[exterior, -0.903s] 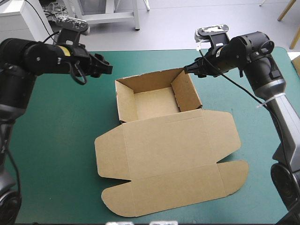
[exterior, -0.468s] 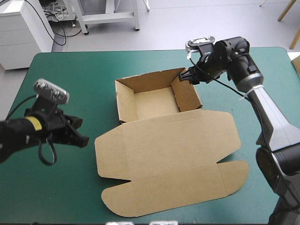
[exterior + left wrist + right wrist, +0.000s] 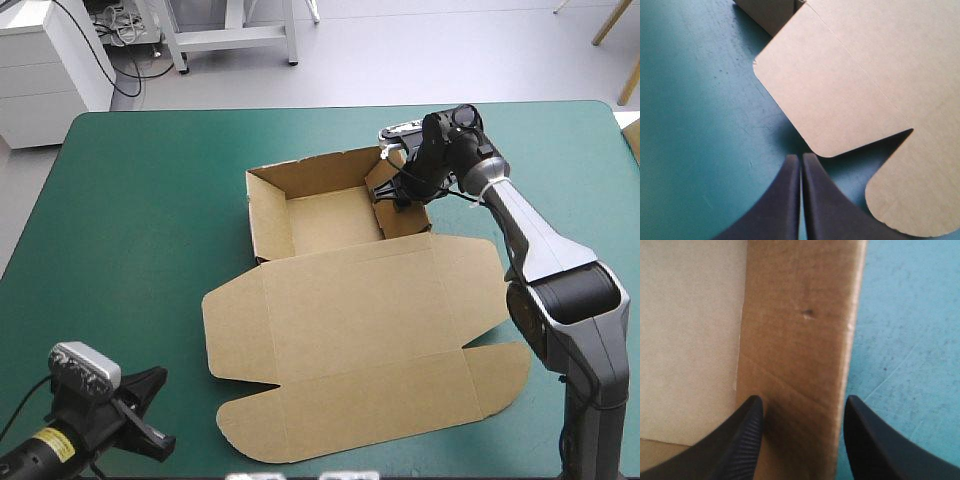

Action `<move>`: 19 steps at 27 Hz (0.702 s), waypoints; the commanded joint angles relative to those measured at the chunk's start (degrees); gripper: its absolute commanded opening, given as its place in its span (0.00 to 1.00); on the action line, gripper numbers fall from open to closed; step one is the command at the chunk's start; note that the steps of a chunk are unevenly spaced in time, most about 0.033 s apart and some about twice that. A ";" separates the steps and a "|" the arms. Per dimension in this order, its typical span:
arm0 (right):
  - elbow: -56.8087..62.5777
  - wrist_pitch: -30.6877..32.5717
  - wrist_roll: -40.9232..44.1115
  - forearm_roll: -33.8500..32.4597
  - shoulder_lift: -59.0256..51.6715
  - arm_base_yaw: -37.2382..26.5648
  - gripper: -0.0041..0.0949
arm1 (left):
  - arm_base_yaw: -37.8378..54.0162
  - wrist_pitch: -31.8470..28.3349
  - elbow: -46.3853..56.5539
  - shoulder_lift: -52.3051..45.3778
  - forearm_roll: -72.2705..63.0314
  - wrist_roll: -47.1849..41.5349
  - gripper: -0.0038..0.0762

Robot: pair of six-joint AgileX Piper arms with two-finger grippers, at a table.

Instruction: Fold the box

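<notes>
Right wrist view: spread right hand (image 3: 804, 400) straddles box (image 3: 795, 315) wall, maybe touching.

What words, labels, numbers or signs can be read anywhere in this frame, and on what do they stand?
No text can be read in any view.
The box: plain brown board, no print.
Yellow sticker on the left arm: too small to read.
Teal-green cover: no writing.

- Flat-lidded brown cardboard box (image 3: 340, 330) fills the table's middle.
- Teal-green table cover (image 3: 130, 230) lies bare left of it.
- Its upright right wall (image 3: 800, 330) stands between the right gripper's (image 3: 803, 399) spread fingers.
</notes>
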 commanded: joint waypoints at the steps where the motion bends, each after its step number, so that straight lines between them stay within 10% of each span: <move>1: -1.43 -1.39 -0.75 0.11 -2.49 -0.01 0.48 | 0.04 -6.50 1.37 -4.60 -2.50 -0.44 0.04; 7: -1.43 -1.39 -1.22 -1.92 -1.88 -0.01 0.02 | 0.04 -7.26 1.62 -7.79 -1.90 -0.44 0.04; 13: -1.65 -1.39 -0.79 -8.97 -1.88 -2.15 0.02 | 0.04 -7.26 1.62 -7.79 -1.90 -0.44 0.04; 19: -1.65 -1.39 -1.16 -9.10 -1.88 -18.49 0.02 | 0.04 -7.26 1.62 -7.79 -1.90 -0.44 0.04</move>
